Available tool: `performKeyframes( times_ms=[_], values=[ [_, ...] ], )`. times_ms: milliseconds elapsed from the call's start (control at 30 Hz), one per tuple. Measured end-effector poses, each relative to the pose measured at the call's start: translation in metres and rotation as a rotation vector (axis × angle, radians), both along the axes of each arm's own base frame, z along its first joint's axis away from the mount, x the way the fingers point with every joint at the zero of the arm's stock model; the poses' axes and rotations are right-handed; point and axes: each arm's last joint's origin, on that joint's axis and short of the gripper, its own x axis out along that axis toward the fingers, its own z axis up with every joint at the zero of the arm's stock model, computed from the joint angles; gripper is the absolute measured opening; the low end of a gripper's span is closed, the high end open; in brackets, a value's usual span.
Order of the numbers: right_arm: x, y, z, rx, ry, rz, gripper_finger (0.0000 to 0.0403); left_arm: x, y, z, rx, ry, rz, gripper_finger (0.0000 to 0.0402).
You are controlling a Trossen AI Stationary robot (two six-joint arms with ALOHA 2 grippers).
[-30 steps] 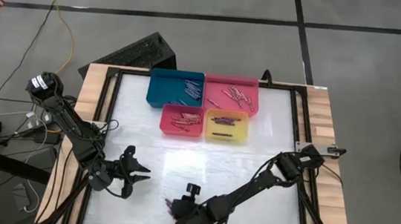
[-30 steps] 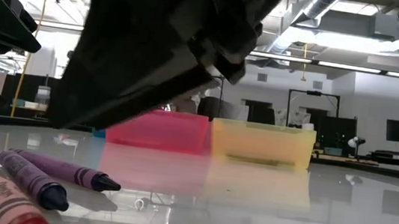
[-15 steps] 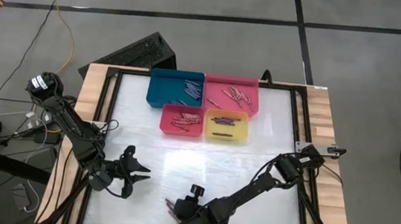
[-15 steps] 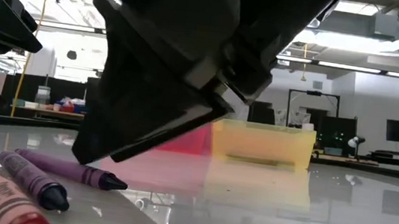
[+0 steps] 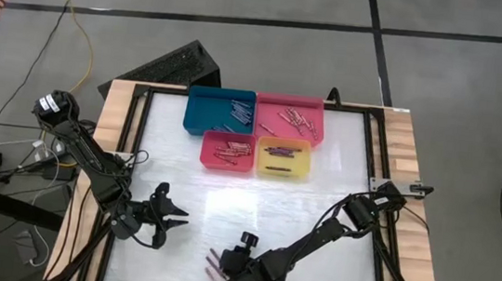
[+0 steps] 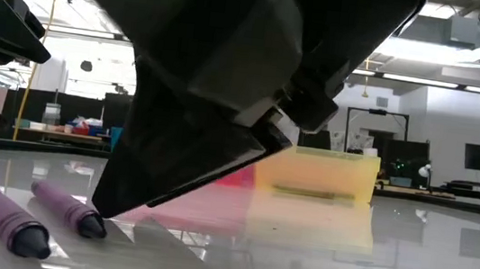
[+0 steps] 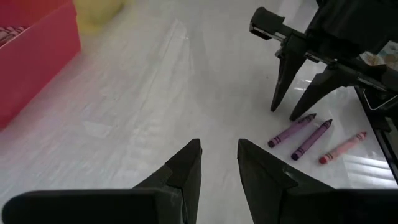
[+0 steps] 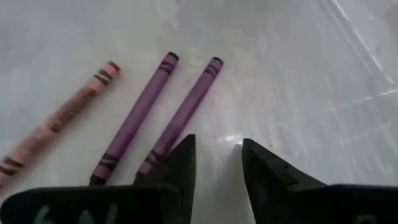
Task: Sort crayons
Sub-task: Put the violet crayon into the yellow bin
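Hovering with jaws slightly apart and empty, right gripper [image 8: 214,152] faces two purple crayons [image 8: 158,115]: light, rigid, roll-prone; pinch mid-barrel.

Bright, even overhead light. Glare pools on the glossy white table [image 5: 253,211] just in front of the trays. Low down, ceiling strip lights [image 6: 463,86] glow; the close dark arm is a blurred silhouette, the trays mirrored softly.

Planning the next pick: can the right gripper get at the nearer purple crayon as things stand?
Probably yes. The right gripper is open and empty just above the table, and the purple crayon lies flat beside one finger, nothing covering it; its twin lies close alongside.
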Motion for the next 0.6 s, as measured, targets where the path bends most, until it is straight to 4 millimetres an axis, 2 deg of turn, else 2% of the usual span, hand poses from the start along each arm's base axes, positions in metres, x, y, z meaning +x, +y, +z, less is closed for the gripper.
performKeyframes(
  times_ms=[233, 400, 600],
  values=[
    [0.001, -0.001, 0.002, -0.038, -0.036, -0.029, 0.0127, 0.000, 0.000, 0.000, -0.002, 0.001, -0.002, 0.0094],
    [0.003, 0.009, 0.017, -0.045, -0.099, -0.009, 0.0127, -0.001, -0.001, 0.000, -0.010, 0.007, -0.017, 0.0094],
    [0.002, 0.015, 0.021, -0.034, -0.129, 0.017, 0.0127, -0.009, -0.023, 0.000, 0.018, 0.017, -0.296, 0.0094]
  ],
)
